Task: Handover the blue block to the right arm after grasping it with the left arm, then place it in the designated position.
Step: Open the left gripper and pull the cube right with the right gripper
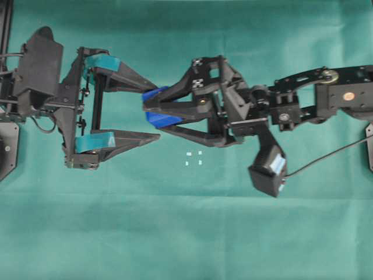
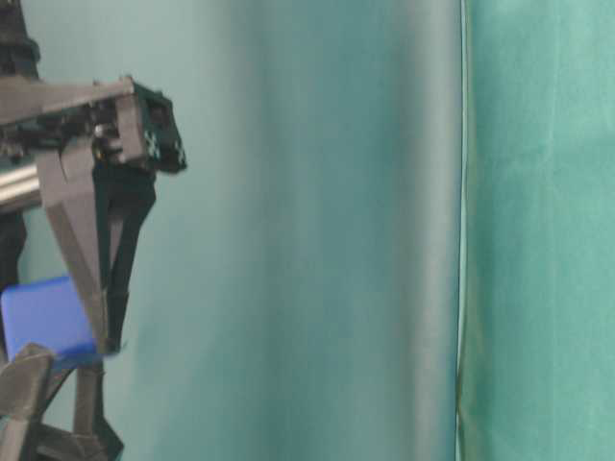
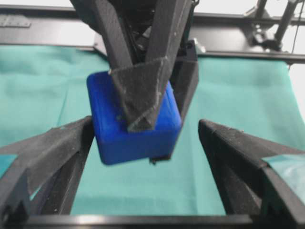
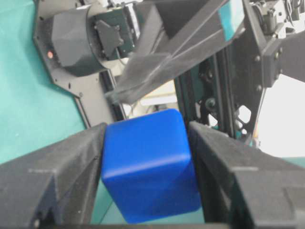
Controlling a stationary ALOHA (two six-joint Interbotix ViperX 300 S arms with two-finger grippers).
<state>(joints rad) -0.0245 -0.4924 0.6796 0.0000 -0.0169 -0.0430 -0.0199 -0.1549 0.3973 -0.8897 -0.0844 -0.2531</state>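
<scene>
The blue block (image 1: 162,121) hangs above the green cloth, and my right gripper (image 1: 152,109) is shut on it, one finger on each side. In the right wrist view the block (image 4: 147,167) fills the gap of the right gripper (image 4: 147,126). My left gripper (image 1: 156,112), with teal tape bands, stands open wide around the block. In the left wrist view the block (image 3: 114,131) sits close to the left finger of that gripper (image 3: 145,123) and well clear of the other. The designated position (image 1: 193,158), tiny white marks on the cloth, lies just right of and below the grippers.
Green cloth (image 1: 186,233) covers the table. The right arm's wrist camera (image 1: 267,172) and its cable (image 1: 332,154) hang to the right of the marks. The table-level view shows the block (image 2: 43,317) at the far left.
</scene>
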